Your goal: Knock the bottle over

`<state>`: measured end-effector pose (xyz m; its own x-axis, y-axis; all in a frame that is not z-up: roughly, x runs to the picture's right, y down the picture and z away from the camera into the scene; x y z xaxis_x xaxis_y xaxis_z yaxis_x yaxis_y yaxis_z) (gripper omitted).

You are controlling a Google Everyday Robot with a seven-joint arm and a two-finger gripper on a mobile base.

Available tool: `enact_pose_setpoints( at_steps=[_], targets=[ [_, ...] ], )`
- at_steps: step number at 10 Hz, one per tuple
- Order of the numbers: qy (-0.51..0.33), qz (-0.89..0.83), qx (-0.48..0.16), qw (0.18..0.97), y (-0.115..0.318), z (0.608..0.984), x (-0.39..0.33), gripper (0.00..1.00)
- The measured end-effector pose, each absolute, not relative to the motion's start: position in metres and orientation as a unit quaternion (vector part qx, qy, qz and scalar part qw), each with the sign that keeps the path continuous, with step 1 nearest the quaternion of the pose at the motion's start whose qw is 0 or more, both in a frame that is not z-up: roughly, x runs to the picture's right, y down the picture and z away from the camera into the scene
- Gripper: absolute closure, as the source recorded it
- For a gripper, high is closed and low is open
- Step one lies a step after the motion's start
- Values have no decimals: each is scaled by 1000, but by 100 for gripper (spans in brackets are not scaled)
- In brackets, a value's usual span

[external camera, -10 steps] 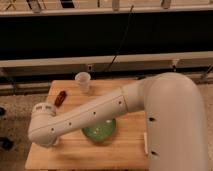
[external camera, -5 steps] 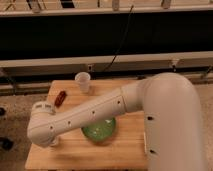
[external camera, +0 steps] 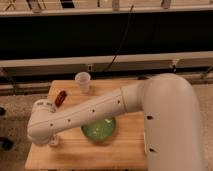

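1 bottle [external camera: 54, 143] sits just beneath the claw [external camera: 50, 136], left of the bowl [external camera: 99, 129].

The wooden table [external camera: 75, 156] carries a cup [external camera: 82, 81], a reddish object [external camera: 60, 97], a green bowl [external camera: 98, 129] and the bottle [external camera: 53, 142], above which the arm [external camera: 85, 115] hides the hand.

Wooden table [external camera: 120, 152] bears a translucent cup [external camera: 83, 81] at back; red object [external camera: 60, 97] left; green bowl [external camera: 99, 129] centre.
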<state>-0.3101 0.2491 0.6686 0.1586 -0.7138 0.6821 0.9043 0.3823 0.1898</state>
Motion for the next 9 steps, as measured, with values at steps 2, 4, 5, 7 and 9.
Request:
enact_pose_setpoints(
  at_steps=[2,4,5,7,9],
  targets=[
    [-367,-545,-127,743,246,669,-312,99],
    [-377,-552,-119,734,242,671,-315,99],
    [-380,-554,-115,731,240,674,-315,99],
    [-384,-559,-111,726,236,676,-315,99],
    [-389,-567,-105,719,234,676,-319,99]
  ],
)
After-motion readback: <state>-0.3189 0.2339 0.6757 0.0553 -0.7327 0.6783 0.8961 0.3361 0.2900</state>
